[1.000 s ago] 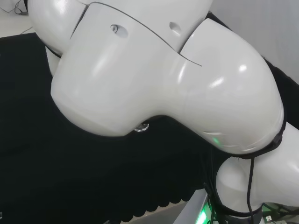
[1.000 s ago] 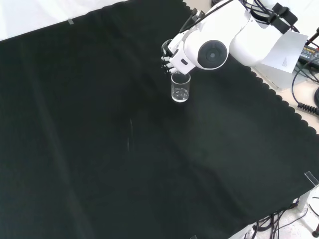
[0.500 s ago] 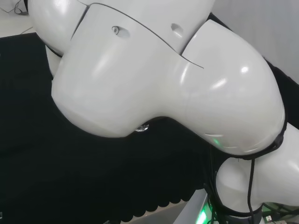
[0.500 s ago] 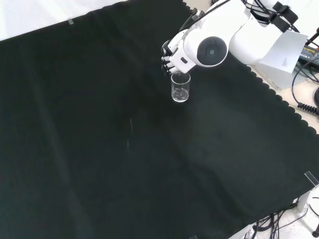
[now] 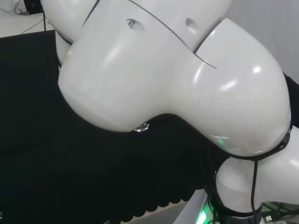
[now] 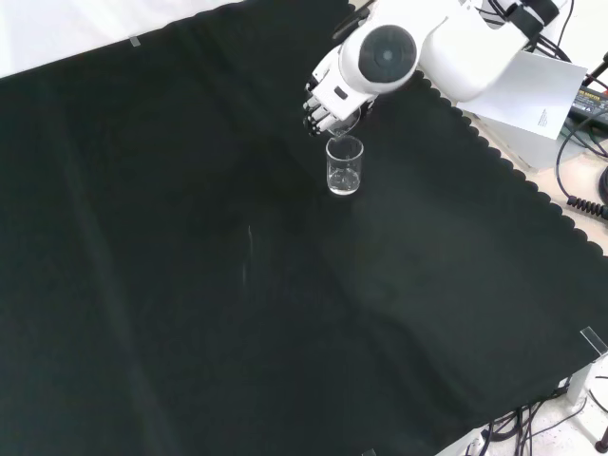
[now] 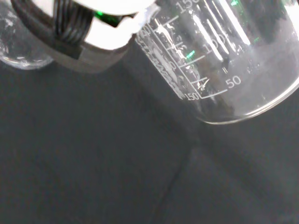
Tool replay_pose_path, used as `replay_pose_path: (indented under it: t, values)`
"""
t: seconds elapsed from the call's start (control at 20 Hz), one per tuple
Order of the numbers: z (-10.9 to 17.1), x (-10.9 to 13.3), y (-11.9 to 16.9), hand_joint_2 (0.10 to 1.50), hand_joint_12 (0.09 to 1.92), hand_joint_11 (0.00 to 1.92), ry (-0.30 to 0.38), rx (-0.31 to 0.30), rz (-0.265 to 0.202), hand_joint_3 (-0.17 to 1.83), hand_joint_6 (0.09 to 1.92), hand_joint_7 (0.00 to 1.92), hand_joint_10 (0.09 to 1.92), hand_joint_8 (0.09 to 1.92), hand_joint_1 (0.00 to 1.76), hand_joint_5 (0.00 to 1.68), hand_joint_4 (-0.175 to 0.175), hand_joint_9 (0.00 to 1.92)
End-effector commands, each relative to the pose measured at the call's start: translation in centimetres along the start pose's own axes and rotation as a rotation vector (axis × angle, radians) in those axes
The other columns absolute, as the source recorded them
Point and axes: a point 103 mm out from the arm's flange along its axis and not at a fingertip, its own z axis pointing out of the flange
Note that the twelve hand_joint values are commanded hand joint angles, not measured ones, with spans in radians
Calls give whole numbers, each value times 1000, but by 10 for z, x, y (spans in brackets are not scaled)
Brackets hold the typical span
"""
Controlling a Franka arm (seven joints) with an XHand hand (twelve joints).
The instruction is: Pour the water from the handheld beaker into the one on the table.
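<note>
In the head view your arm's white links (image 5: 177,74) have shifted up and right since a moment ago; a glint of glass (image 5: 141,127) peeks beneath them. In the front view the hand (image 6: 323,103) has lifted off the table beaker (image 6: 344,166), which stands near the surface's (image 6: 190,285) far edge; pouring looks about done. In the wrist view the hand curls around the handheld beaker (image 7: 224,60), tilted and seemingly empty.

In the front view a beaker (image 6: 344,166) stands upright on the tabletop (image 6: 190,285), near its far right part. The hand (image 6: 328,100) hangs just above and to the left of it, below the arm's link (image 6: 380,57). In the wrist view the handheld beaker (image 7: 224,60) lies tilted, close beside the hand's finger (image 7: 88,44).
</note>
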Motion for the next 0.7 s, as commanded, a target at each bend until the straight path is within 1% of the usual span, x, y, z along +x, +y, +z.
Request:
replay_pose_path:
  t: [0.05, 0.3, 0.45, 0.7]
  values:
    - [8, -6, 0, 1008, 554, 1589, 195, -73, -19, -175, 87, 1577, 87, 87, 1321, 1533, -175, 1809]
    - [14, -15, 2, 1009, 554, 1592, 288, -104, -13, -175, 87, 1577, 87, 87, 1321, 1533, -175, 1808]
    - [18, -20, 4, 1009, 553, 1592, 340, -115, -24, -175, 87, 1577, 87, 87, 1321, 1533, -175, 1806]
    - [23, -26, 6, 1009, 553, 1593, 382, -143, -46, -175, 87, 1576, 87, 87, 1320, 1533, -175, 1804]
